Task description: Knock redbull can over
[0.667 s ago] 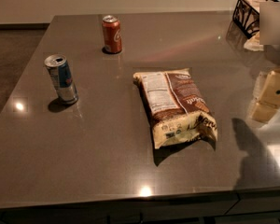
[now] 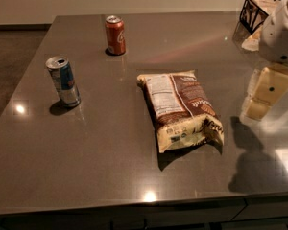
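The redbull can (image 2: 63,81), slim, blue and silver with an open silver top, stands upright at the left side of the dark table (image 2: 101,147). My gripper (image 2: 259,104) hangs from the white arm (image 2: 281,35) at the right side of the table, pointing down well above the surface. It is far from the can, with a snack bag between them. It holds nothing that I can see.
A brown-and-cream snack bag (image 2: 182,110) lies flat in the table's middle. A shorter orange-red soda can (image 2: 115,35) stands at the back left of centre. A black wire basket (image 2: 257,9) sits at the back right corner. The table's front edge is near.
The gripper and arm have shifted a little to the left, toward the snack bag. The cans and the bag have not moved.
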Robot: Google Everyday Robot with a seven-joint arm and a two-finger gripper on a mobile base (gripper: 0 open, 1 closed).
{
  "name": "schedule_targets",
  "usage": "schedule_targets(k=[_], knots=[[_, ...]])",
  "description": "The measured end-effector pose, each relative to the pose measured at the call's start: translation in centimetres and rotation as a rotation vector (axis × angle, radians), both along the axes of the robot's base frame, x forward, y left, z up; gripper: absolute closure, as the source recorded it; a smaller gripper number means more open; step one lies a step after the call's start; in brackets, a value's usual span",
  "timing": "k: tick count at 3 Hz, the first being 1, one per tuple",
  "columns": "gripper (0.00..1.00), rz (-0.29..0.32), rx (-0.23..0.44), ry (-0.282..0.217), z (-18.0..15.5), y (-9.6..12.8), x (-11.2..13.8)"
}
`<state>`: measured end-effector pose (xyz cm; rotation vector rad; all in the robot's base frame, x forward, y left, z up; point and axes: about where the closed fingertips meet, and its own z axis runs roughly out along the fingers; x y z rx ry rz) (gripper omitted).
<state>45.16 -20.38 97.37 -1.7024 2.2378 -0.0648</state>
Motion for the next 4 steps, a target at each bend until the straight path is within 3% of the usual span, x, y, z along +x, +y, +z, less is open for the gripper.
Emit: schedule_targets(k=[2,4], knots=[[0.0,0.033,0.188,0.005,-2.0,7.2,5.4],[0.0,0.089,0.347,-0.047,-3.2,15.6,7.9]])
